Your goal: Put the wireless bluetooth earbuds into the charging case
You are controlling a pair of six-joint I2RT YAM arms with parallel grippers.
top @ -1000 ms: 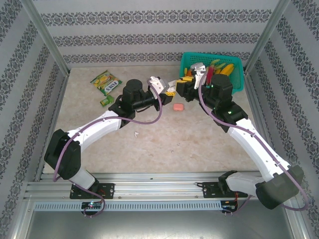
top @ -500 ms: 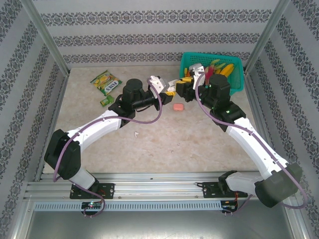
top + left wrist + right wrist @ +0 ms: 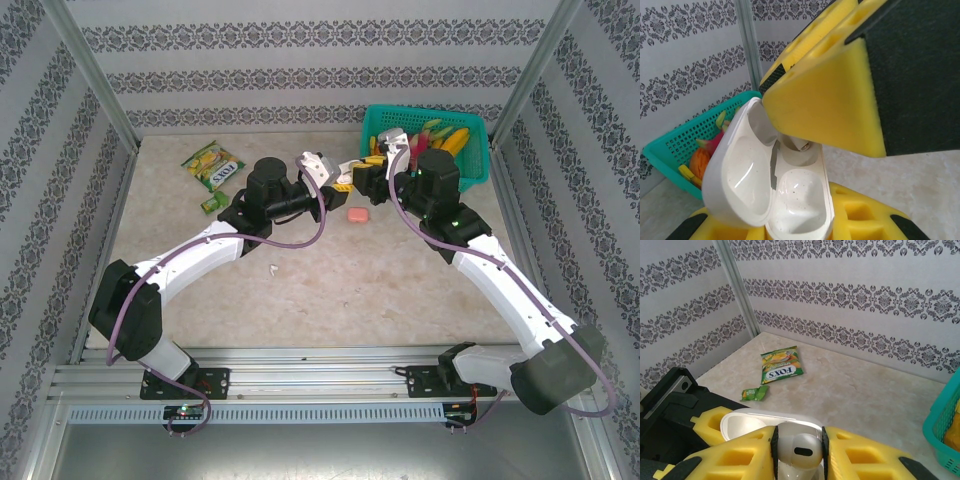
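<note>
Gripper on right [image 3: 366, 178] edged leftward, white earbud [image 3: 799, 447] at open case [image 3: 790, 200]

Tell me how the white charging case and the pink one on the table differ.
The white charging case is clamped in the left gripper, above the table; the pink case lies free on it. The white case's lid stands open; the pink case looks shut. Both are small and rounded.

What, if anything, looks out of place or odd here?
A tiny white piece lies alone on the table, away from the open white case held by the left end effector and the white earbud in the right end effector. Too small to identify. Nothing looks spilled or damaged.
</note>
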